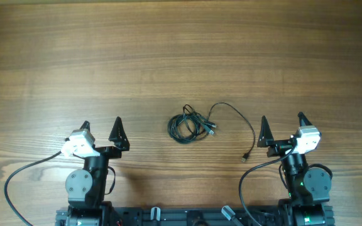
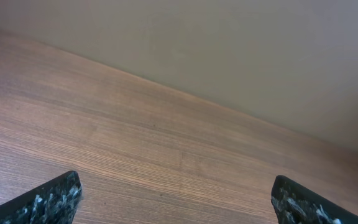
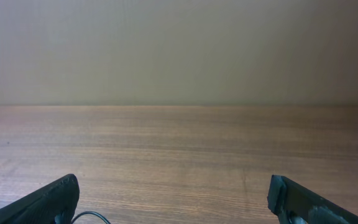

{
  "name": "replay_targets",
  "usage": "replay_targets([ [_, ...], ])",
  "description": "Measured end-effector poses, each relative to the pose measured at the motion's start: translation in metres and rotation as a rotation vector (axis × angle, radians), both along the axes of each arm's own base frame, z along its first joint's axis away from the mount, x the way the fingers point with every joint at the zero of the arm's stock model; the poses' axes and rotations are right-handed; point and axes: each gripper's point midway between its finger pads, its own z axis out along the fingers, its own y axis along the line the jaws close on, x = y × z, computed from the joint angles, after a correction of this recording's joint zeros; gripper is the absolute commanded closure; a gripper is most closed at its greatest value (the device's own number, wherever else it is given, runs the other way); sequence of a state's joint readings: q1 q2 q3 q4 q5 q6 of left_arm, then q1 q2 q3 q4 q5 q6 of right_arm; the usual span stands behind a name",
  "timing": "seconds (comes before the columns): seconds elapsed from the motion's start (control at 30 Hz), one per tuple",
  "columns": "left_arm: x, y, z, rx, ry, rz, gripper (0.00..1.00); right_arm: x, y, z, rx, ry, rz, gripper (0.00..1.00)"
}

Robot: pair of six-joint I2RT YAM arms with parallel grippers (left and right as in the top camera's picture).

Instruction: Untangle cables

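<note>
The cables point(image 1: 190, 125) lie as a small coiled black bundle at the middle of the wooden table, with one loose strand point(image 1: 241, 122) curving right and ending in a small plug point(image 1: 246, 156). My left gripper point(image 1: 101, 124) is open and empty, left of the bundle near the front edge. My right gripper point(image 1: 283, 120) is open and empty, right of the loose strand. A bit of black cable point(image 3: 86, 216) shows at the bottom of the right wrist view by the left finger. The left wrist view shows only bare table between the open gripper fingers point(image 2: 176, 199).
The wooden table point(image 1: 181, 56) stretches wide beyond the bundle. Thick black camera cords point(image 1: 17, 179) loop from each wrist toward the arm bases at the front edge. A plain wall point(image 3: 179, 50) stands behind the table.
</note>
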State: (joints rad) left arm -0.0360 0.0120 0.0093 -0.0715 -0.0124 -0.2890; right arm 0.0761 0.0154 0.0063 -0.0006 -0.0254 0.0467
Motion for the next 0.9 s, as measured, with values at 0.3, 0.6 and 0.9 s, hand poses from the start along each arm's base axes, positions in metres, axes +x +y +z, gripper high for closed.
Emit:
replay_targets([
  [0.3, -0.001, -0.020, 0.000, -0.001, 0.000, -0.082, 0.00, 0.001, -0.017, 0.000, -0.006, 0.000, -0.066, 0.00],
  [0.6, -0.001, -0.020, 0.000, -0.001, 0.000, -0.082, 0.00, 0.001, -0.017, 0.000, -0.007, 0.000, -0.066, 0.00],
  [0.9, -0.001, -0.020, 0.000, -0.001, 0.000, -0.082, 0.00, 0.001, -0.017, 0.000, -0.007, 0.000, -0.066, 0.00],
])
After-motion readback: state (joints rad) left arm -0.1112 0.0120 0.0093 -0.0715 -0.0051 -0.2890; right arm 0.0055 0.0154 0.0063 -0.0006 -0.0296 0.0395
